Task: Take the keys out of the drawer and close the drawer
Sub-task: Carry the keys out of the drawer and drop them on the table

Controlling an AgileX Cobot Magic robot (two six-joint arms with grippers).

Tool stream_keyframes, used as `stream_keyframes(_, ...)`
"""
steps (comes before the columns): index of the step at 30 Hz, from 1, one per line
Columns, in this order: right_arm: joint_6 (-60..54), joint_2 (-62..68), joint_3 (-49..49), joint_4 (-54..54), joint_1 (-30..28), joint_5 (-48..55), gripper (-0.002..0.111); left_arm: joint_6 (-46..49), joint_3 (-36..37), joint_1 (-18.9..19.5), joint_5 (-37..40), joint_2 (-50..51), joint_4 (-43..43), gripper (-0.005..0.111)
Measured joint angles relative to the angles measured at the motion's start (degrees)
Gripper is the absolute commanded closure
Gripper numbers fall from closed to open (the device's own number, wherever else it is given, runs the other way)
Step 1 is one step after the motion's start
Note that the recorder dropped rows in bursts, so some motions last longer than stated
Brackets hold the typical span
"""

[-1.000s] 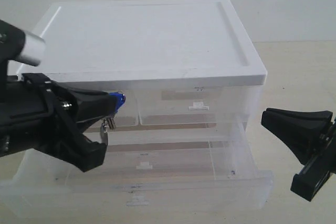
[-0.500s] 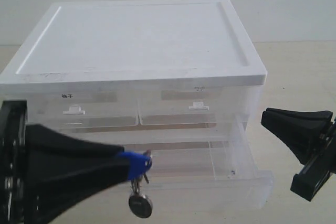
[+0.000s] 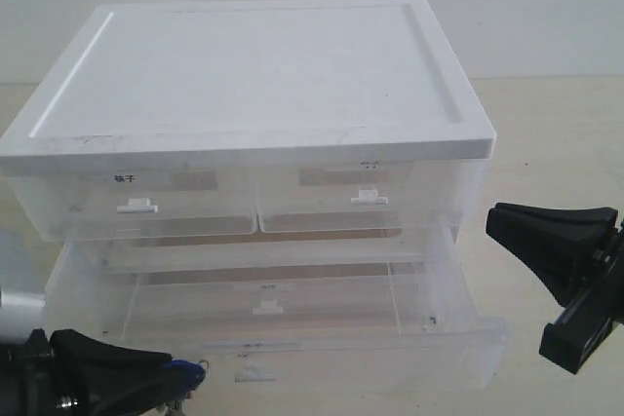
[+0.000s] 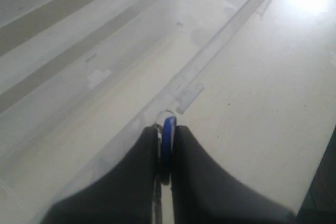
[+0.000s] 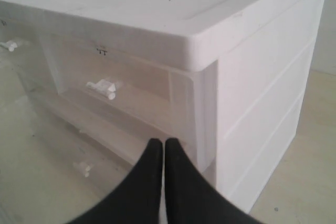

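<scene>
The black left gripper [image 3: 180, 374], clamped on the blue-fobbed grey metal keys [image 4: 167, 137], has cleared the transparent plastic drawer's [image 3: 390, 353] front edge. The drawer remains open, and the right gripper's fingers are together.

I can read almost nothing from my station. All the writing sits on the translucent plastic drawer cabinet with a white flat top [image 3: 263, 75], on the fronts facing the counter's near edge.

- **Small clear upper drawer toward the counter's left edge [image 3: 185, 204]:** a short dark printed label [image 3: 123, 179] sits above the handle. It looks like two characters, too small for me to read.
- **Matching small clear upper drawer toward the right edge [image 3: 322, 204]:** a fainter dark mark [image 3: 369, 165] sits in the same spot. My right wrist camera also shows it [image 5: 102, 51], but only as a blurred smudge.
- **Wide clear plastic lower drawer [image 3: 390, 338]:** a thin dark mark [image 3: 252, 346] on the front wall, unreadable.

I see no brands or numbers.
</scene>
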Motion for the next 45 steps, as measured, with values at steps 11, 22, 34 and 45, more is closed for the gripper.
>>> stream_keyframes(11, 0.00, 0.00, 0.00, 0.00, 0.00, 0.00, 0.108, -2.60, -3.76, -0.25, -11.31, 3.97, -0.70, 0.102)
stream_keyframes(22, 0.00, 0.00, 0.00, 0.00, 0.00, 0.00, 0.108, -3.07, -5.42, -0.25, 1.28, 7.25, 0.03, 0.102)
stream_keyframes(34, 0.00, 0.00, 0.00, 0.00, 0.00, 0.00, 0.108, 1.22, -6.33, -0.25, -3.65, 12.89, 1.17, 0.102)
stream_keyframes(45, 0.00, 0.00, 0.00, 0.00, 0.00, 0.00, 0.108, 2.92, -9.36, -0.25, -2.76, 17.48, 1.49, 0.069)
